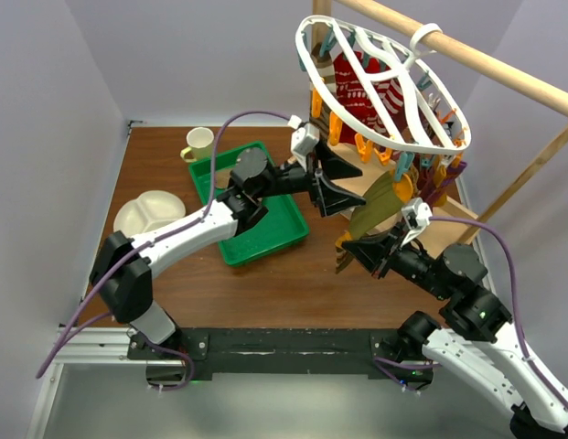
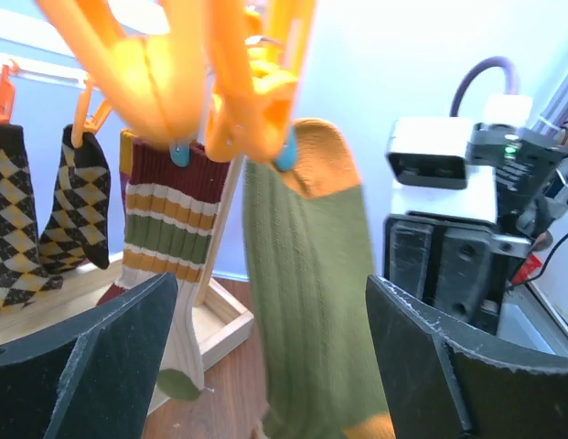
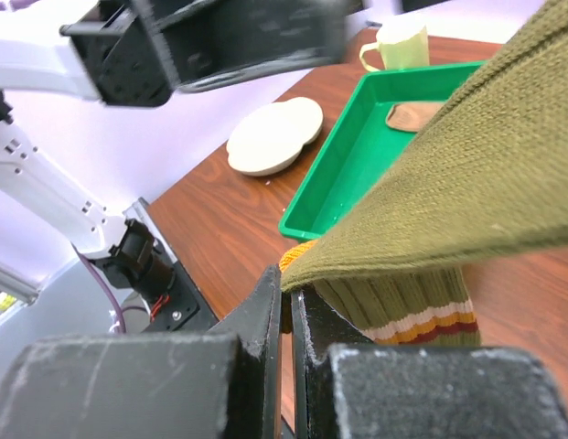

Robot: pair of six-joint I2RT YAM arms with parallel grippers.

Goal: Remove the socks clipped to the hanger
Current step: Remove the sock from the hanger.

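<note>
Left wrist view: my left gripper [image 2: 270,293] gapes wide before the olive sock [image 2: 311,302] hanging from a teal clip [image 2: 256,101] on the hanger [image 1: 304,55]; right gripper [image 3: 285,297] is pinched on its lower end. Tugging before the clip opens could slip that pinch or swing the hanger.

1. One white hanger [image 1: 393,82], on one wooden rail [image 1: 503,69]
2. Four in a row in the left wrist view: two argyle socks [image 2: 46,215], one maroon striped sock [image 2: 165,219], one olive sock [image 2: 311,302]
3. From above, at least one more, a red patterned sock [image 1: 361,91]; the full number on the hanger cannot be counted
4. Orange and teal clips [image 2: 146,73]: too many and too overlapped to count
5. One green tray [image 1: 265,242], with one brown piece [image 3: 416,114] lying in it
6. One pale cup [image 1: 199,142] at the worktop's far left corner, one white divided plate [image 1: 142,212] by its left edge
7. Two grippers: one left gripper [image 1: 343,187], one right gripper [image 3: 285,306]
</note>
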